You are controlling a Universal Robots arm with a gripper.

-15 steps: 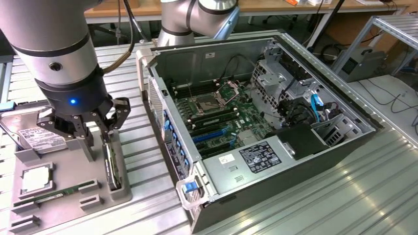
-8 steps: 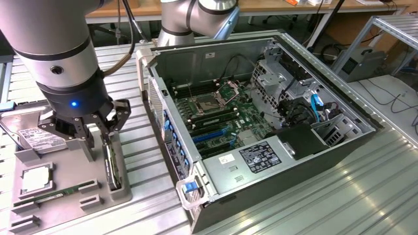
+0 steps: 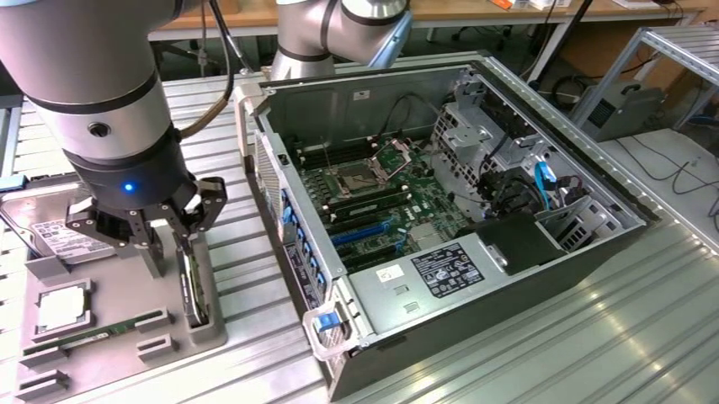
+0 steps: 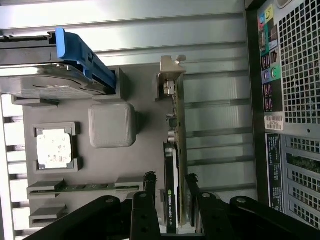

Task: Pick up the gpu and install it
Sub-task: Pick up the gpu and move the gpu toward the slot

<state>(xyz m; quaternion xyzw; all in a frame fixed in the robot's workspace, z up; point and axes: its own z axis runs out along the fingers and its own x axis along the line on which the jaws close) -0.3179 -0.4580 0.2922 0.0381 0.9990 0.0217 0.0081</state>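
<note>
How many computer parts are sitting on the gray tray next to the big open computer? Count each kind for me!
On the gray tray:
gpu: 1
hard drive: 1
processor chip: 1
RAM stick: 1
Total: 4

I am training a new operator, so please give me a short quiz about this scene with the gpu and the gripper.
1. True or false: the gpu is already seated in the computer case.
2. What stands between the fingers of the gripper? A gpu, B RAM stick, C hard drive.
3. Fill in: the gpu stands on edge in the gray ____.
Key: 1 false; 2 A; 3 tray.
</note>
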